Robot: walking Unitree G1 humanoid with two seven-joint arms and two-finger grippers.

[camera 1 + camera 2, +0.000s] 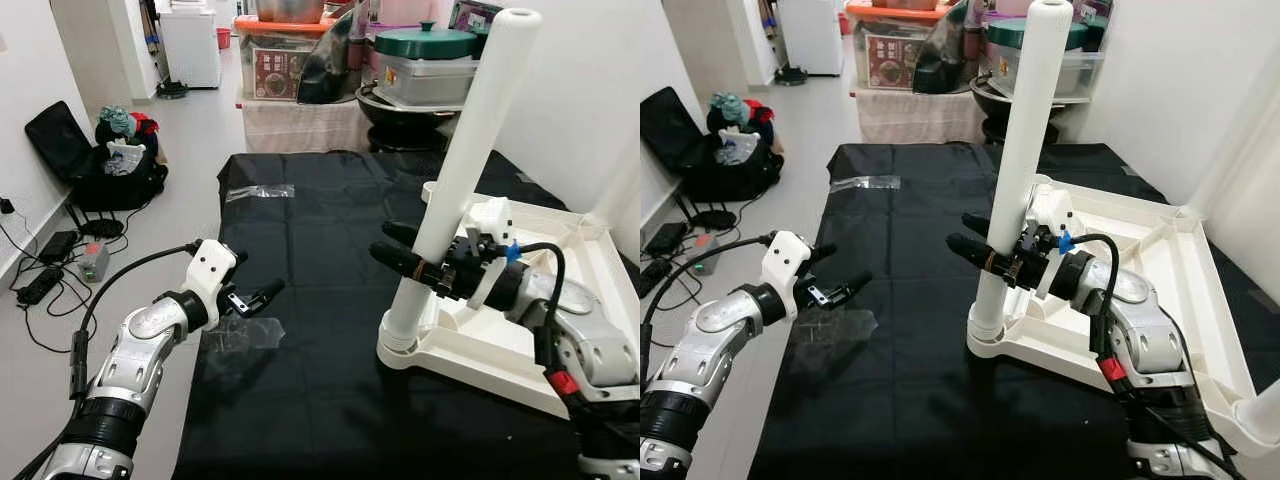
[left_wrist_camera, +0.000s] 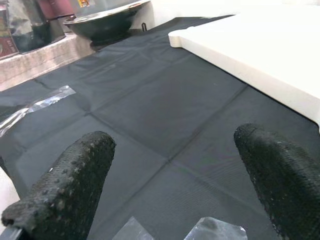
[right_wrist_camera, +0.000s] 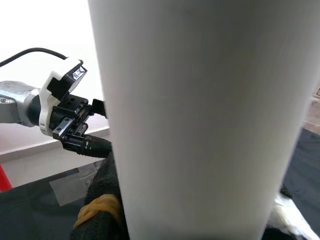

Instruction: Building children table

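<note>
Your right gripper [image 1: 405, 250] clamps a seated table leg [image 1: 462, 165] on the upturned tabletop [image 1: 580, 300]; left gripper [image 1: 262, 296] waits spread, another leg already fitted.

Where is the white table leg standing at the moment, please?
The white table leg stands upright in the near left corner socket of the upturned white tabletop, gripped low down by the right gripper.

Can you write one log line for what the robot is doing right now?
step: fitting leg | right gripper: shut on white table leg, upright in corner of upturned white tabletop | left gripper: open over black mat
</note>
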